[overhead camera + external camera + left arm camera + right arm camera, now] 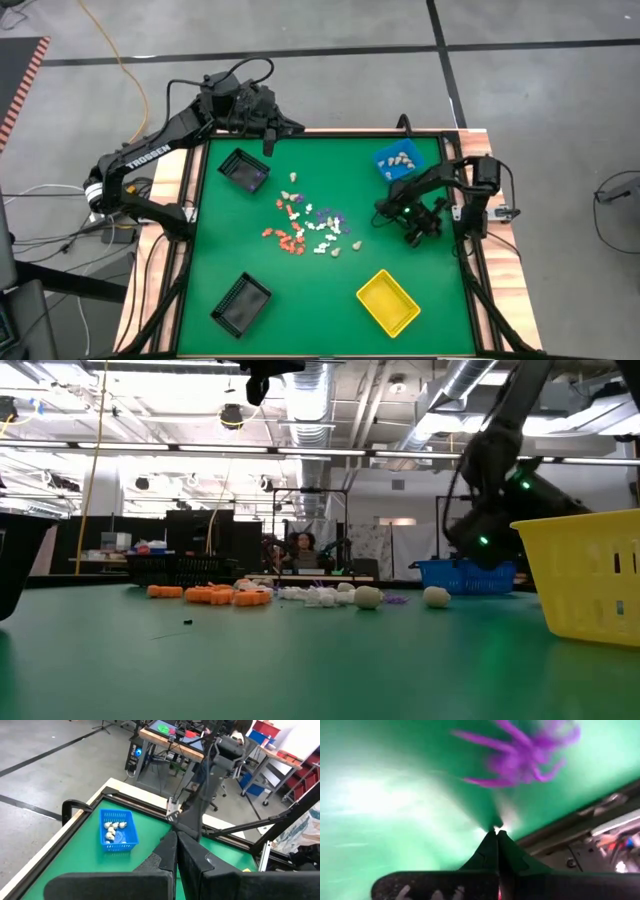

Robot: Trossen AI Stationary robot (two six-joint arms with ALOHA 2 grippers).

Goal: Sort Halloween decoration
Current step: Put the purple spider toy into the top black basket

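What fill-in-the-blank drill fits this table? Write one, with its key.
1. The beige pieces lie in the ____ bin.
2. The yellow bin holds ____ pieces.
3. The right gripper is ____, well to the right of the loose pile.
4. The left gripper hangs near the far ____ bin.

Missing words: blue; no; shut; black

the decorations (305,225) mid-table are too small from above to tell shapes, only orange, white, purple and beige. in the low view the yellow bin (590,575) is cut off at the right edge, and the blue bin (465,575) is partly hidden behind the right arm. in the right wrist view a purple piece (525,755) is blurred, leggy, its top cut off.
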